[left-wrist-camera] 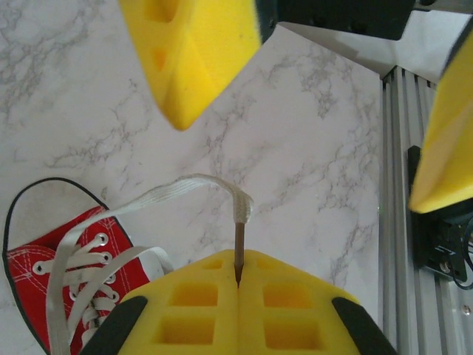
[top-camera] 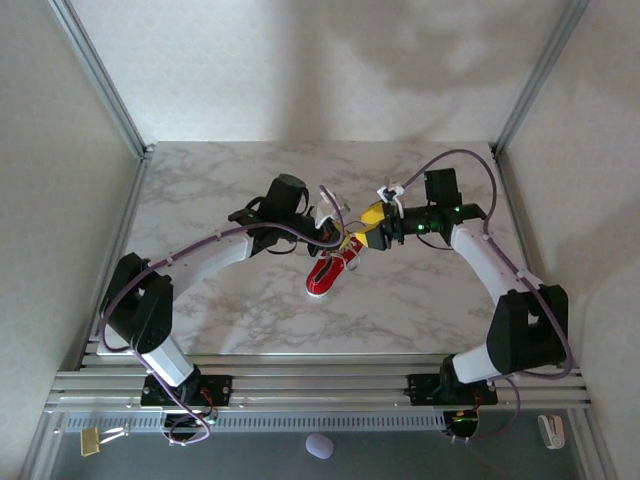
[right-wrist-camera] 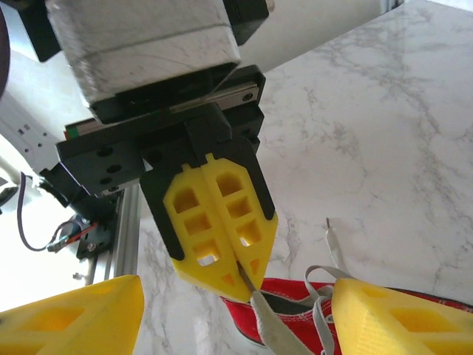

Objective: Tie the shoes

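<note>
On the worktop [top-camera: 200,300], the red shoe [top-camera: 325,275] sits near the middle, with its toe pointing to the far edge. It looks small and light, so I think it will slide if you pull hard. Its cloth top is soft and its white rubber edge is firmer.

Your left gripper [left-wrist-camera: 238,277] is pressed tight together on a lace tip [left-wrist-camera: 239,248], close to the shoe. Your right gripper [right-wrist-camera: 236,318] is spread wide, with one finger on each side of the left one, and it holds nothing.

The white laces [left-wrist-camera: 185,188] are thin, flat and floppy. They will bend and droop, and they may slip out of a weak pinch. For a new hold, I would pinch the flat part just below the tip.

The lace tip is hard and stiff, so it is a good spot to hold. The other lace end [right-wrist-camera: 331,238] lies loose on the worktop beside the shoe.
</note>
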Action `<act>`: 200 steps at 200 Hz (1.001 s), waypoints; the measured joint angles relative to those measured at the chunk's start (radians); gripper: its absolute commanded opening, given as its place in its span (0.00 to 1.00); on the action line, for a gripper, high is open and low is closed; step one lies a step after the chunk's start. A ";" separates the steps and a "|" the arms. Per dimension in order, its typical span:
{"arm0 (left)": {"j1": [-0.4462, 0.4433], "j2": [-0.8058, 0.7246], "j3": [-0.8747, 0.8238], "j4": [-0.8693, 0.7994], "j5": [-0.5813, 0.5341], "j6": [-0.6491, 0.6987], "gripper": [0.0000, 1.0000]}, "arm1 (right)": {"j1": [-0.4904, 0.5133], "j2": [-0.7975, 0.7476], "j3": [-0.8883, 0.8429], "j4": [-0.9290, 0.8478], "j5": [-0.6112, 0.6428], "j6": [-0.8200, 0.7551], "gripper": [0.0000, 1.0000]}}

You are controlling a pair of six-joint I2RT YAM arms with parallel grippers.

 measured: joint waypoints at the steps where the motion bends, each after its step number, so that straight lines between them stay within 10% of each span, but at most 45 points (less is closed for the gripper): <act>1: 0.000 0.000 0.000 0.000 0.000 0.001 0.00 | 0.000 0.001 0.001 -0.002 0.000 -0.001 0.66; 60: 0.005 0.003 0.024 -0.031 0.010 0.019 0.00 | 0.039 0.111 0.080 -0.131 0.000 -0.115 0.51; 153: 0.014 0.011 0.061 -0.090 0.008 0.045 0.00 | 0.057 0.130 0.105 -0.229 0.056 -0.177 0.00; 176: 0.017 0.008 0.058 -0.078 -0.024 0.031 0.58 | 0.060 0.121 0.102 -0.217 0.089 -0.161 0.00; 200: 0.028 -0.031 0.010 -0.021 -0.101 -0.026 0.73 | 0.061 0.044 0.027 -0.114 0.159 -0.116 0.00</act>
